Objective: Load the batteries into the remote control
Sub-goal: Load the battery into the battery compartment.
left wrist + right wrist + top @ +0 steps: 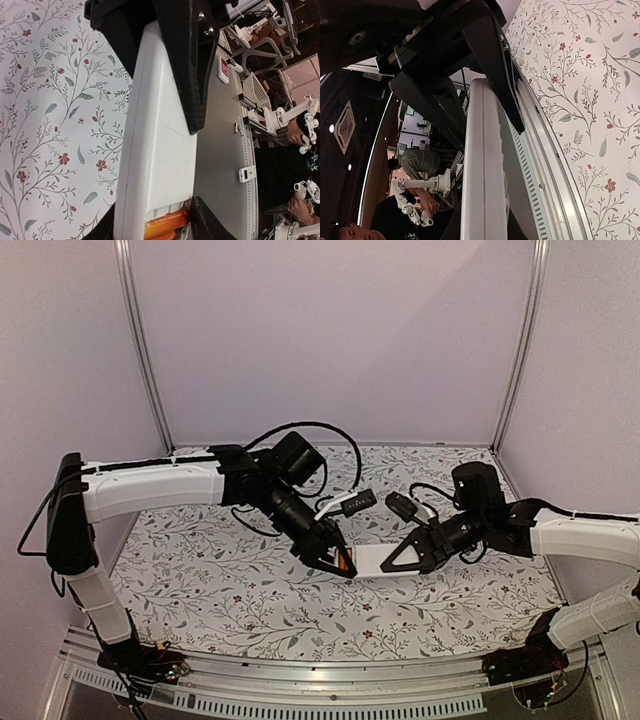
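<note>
The table (200,580), covered in a pale cloth printed with leafy twigs and small red flowers, fills the middle and lower part of the overhead view. The left arm (150,490) comes in from the left edge of that view and the right arm (585,540) from the right edge. They meet just below the centre of the frame.

The remote control (372,558) lies between them there, a slim white bar running left to right with one arm at each end. It is held up in the air, well clear of the cloth. In the left wrist view its plain white back (155,150) runs from the top of the frame to the bottom. In the right wrist view only its long narrow edge (482,175) shows, running down the middle.

The right tool (395,558) is closed tight on the remote's right-hand end. Its black fingers (495,75) lie along either side of the handset.

The left tool (340,565) is at the remote's other end, its jaws partly apart. Its fingers (207,222) stand close against both sides of that end, at the bottom of the left wrist view. Whether they are pressing on it I cannot tell.

The batteries (167,222) show as orange cylinders lying crosswise in the uncovered end of the remote, between the left tool's fingers. From overhead they are only a small orange spot (346,561) at the left tool's tips.
</note>
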You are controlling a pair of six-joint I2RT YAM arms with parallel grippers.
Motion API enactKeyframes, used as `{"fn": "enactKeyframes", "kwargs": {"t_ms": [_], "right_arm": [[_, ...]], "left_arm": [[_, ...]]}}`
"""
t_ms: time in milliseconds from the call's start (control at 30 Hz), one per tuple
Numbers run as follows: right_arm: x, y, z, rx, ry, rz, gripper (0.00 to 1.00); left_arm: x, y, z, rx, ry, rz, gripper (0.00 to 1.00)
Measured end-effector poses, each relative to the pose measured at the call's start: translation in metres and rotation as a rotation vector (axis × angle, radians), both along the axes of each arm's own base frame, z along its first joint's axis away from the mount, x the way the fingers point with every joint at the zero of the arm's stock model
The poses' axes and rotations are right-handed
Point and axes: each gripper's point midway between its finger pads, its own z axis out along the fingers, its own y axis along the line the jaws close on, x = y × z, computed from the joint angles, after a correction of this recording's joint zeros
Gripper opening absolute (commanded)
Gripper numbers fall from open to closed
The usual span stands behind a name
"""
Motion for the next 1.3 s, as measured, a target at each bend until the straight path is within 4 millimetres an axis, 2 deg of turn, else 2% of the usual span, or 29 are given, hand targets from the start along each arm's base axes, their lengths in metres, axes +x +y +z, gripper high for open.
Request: {"fn": "enactKeyframes", "kwargs": {"t_ms": [100, 200, 367, 667, 733, 1300], "right_arm": [[0.0, 0.0, 0.005, 0.016, -0.011, 0.002, 0.0], [-0.006, 0.001, 0.014, 0.075, -0.096, 0.036, 0.0], [-0.006, 0.001, 0.019, 0.084, -0.098, 0.034, 0.0], [-0.005, 0.0, 0.02, 0.068, -0.035, 0.018, 0.0], [-0.004, 0.001, 0.02, 0.07, -0.029, 0.021, 0.0], [0.001, 0.006, 0.019, 0.099, -0.092, 0.034, 0.0]], "left_arm": [[-0.002, -0.001, 0.005, -0.015, 0.037, -0.002, 0.15], [-0.009, 0.003, 0.017, -0.035, 0.155, -0.017, 0.15], [-0.009, 0.002, 0.023, -0.047, 0.196, -0.014, 0.17], [-0.001, 0.001, 0.023, -0.065, 0.115, 0.0, 0.45], [0.002, 0.001, 0.023, -0.059, 0.093, 0.014, 0.49], [0.006, 0.007, 0.027, -0.057, 0.054, 0.077, 0.56]]}}
